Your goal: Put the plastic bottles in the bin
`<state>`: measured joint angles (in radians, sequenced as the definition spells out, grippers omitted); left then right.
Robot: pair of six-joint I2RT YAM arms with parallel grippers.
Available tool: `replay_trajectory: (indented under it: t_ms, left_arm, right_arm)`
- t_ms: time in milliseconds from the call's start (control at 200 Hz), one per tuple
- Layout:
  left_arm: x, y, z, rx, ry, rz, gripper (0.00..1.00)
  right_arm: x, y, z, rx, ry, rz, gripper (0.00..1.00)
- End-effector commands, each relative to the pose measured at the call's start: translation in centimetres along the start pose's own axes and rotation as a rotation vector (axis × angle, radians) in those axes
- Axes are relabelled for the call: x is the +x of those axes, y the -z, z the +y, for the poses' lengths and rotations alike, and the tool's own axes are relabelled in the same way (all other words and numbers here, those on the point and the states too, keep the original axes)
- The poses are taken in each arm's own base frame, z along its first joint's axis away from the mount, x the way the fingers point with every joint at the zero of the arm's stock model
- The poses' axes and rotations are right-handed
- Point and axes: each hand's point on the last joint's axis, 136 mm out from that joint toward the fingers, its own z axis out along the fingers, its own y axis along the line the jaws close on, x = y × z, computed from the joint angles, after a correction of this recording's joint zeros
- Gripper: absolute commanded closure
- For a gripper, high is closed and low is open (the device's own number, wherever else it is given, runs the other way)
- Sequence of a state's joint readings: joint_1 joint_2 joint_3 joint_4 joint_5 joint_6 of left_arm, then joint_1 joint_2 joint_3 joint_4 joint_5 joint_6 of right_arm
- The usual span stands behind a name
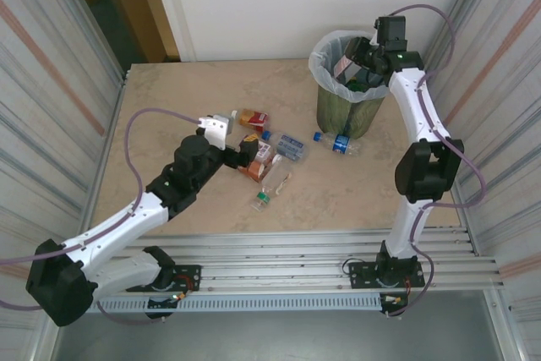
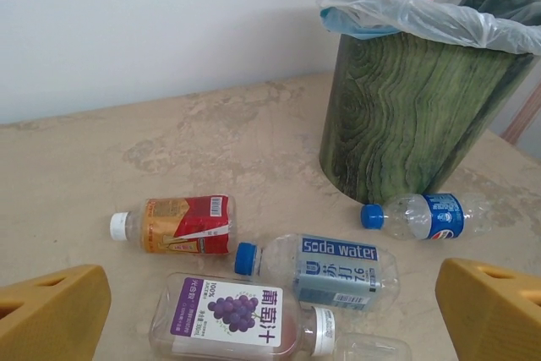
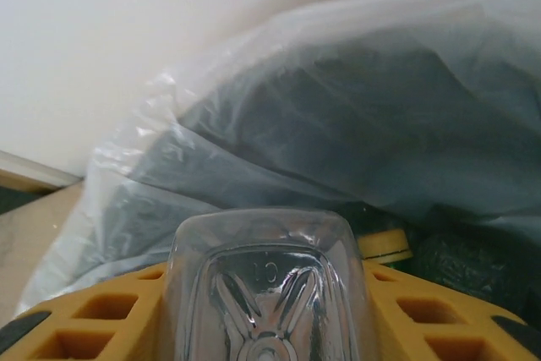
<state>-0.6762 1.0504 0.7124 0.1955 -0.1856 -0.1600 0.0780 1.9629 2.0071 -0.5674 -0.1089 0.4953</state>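
Several plastic bottles lie on the table: a red-labelled one [image 2: 186,224], a blue-capped soda water one [image 2: 334,270], a purple grape-juice one [image 2: 224,319] and a blue-labelled one [image 2: 423,215] at the foot of the bin [image 2: 414,116]. My left gripper [image 2: 270,319] hovers open over the grape-juice bottle, its yellow fingers [image 2: 51,310] wide on either side. My right gripper [image 1: 359,65] is over the mouth of the bin [image 1: 342,103]. A clear bottle [image 3: 266,285] sits base-out between its yellow fingers [image 3: 84,319], above the bag liner [image 3: 338,150].
More bottles lie mid-table, among them a small clear one with a green cap [image 1: 269,194]. Corrugated walls close in both sides and a white wall stands behind. A yellow cap [image 3: 385,245] shows among the dark contents inside the bin.
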Motion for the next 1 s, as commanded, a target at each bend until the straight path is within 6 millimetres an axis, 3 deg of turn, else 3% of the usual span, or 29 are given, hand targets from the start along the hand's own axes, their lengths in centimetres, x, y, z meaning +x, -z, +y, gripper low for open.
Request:
replay_trajectory:
  t_ms: [0,135,321,466,571,746,997]
  left_arm:
    - [-1.0,-0.1,0.6,-0.030,0.036,-0.013,0.01]
    - [-0.8,-0.4,0.8,-0.040,0.043,0.006,0.01]
    - [-0.4,-0.8,1.4,-0.062,0.077,0.024,0.01]
    - [-0.1,-1.1,1.9,-0.077,0.110,0.046,0.01]
    - [0.1,-1.3,2.1,-0.082,0.118,0.054,0.01]
    - [0.2,-1.8,2.9,-0.114,0.147,0.077,0.01]
    - [1.6,-4.3,6.6,-0.278,0.295,0.197,0.01]
  right_arm:
    - [-1.0,0.7,0.6,-0.005,0.006,-0.007,0.33]
    - [-1.8,1.6,0.5,0.024,0.040,-0.020,0.23]
    - [-3.3,4.5,0.9,0.047,0.083,-0.076,0.17]
    - [-4.1,6.6,1.1,0.054,0.108,-0.114,0.20]
    - [-4.0,7.3,1.3,0.045,0.114,-0.115,0.26]
    - [-3.6,8.4,1.3,0.034,0.111,-0.128,0.27]
    - [-2.5,10.9,1.8,0.014,0.124,-0.140,0.13]
